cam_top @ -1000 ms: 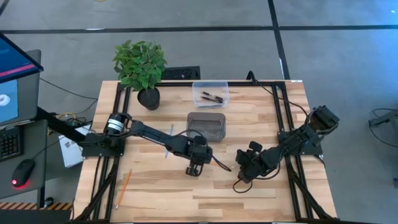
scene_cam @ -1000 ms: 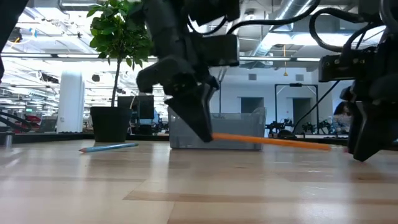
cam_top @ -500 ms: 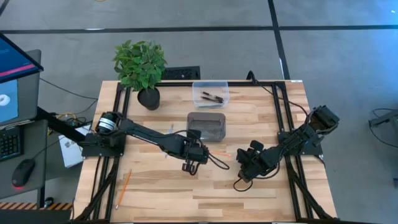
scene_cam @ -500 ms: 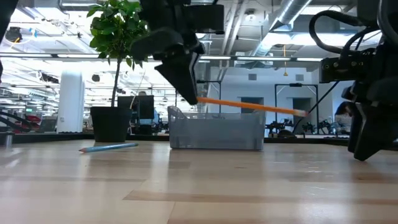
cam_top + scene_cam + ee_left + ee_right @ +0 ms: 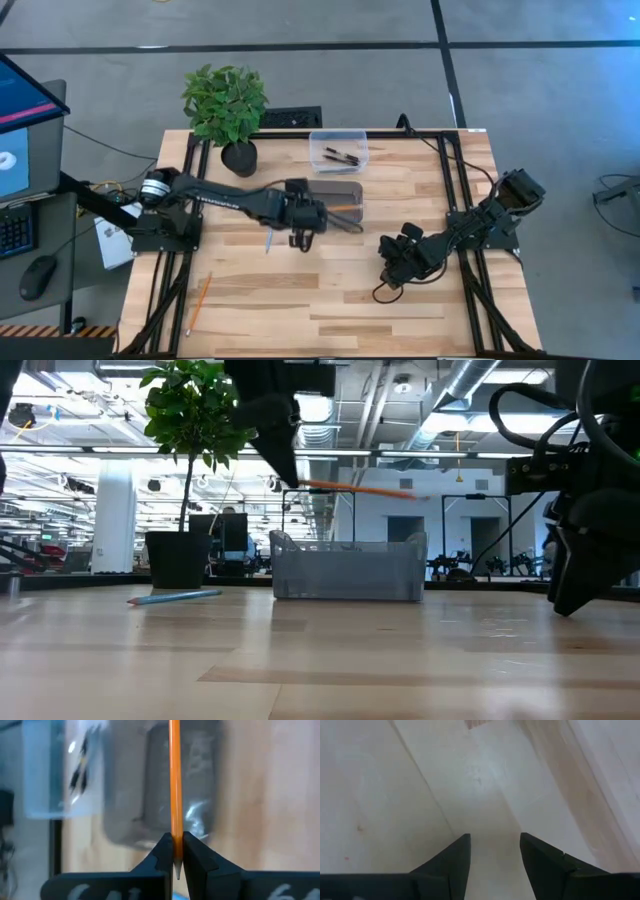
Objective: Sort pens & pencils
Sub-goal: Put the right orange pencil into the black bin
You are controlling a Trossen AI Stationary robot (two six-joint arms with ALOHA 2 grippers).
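Pencil first: we hold one orange pencil (image 5: 174, 780) in our left pincer (image 5: 174, 851), and the two fingers are squeezed tight on it near its sharp tip. The long part of the pencil sticks out forward from the pincer, and it lies flat, level with the desk (image 5: 420, 320), as the low view shows. It is up in the air, not touching anything.

From above, the pencil points toward the right side of the desk and reaches over the grey tray (image 5: 345, 192). So the tray is right under the far end of the pencil, and our pincer (image 5: 303, 216) is at the tray's left edge. We think the next move turns on this: the long stick must line up with the long way of the tray, so it can drop in.

The clear box (image 5: 338, 150) behind the tray holds black pens (image 5: 341, 155). A light blue pencil (image 5: 269, 238) lies on the desk just beside our left arm. Another orange pencil (image 5: 201, 294) lies near the front left corner.

Our right pincer (image 5: 385, 277) waits low over the right side of the desk, open and holding nothing. The left arm is much nearer the tray.
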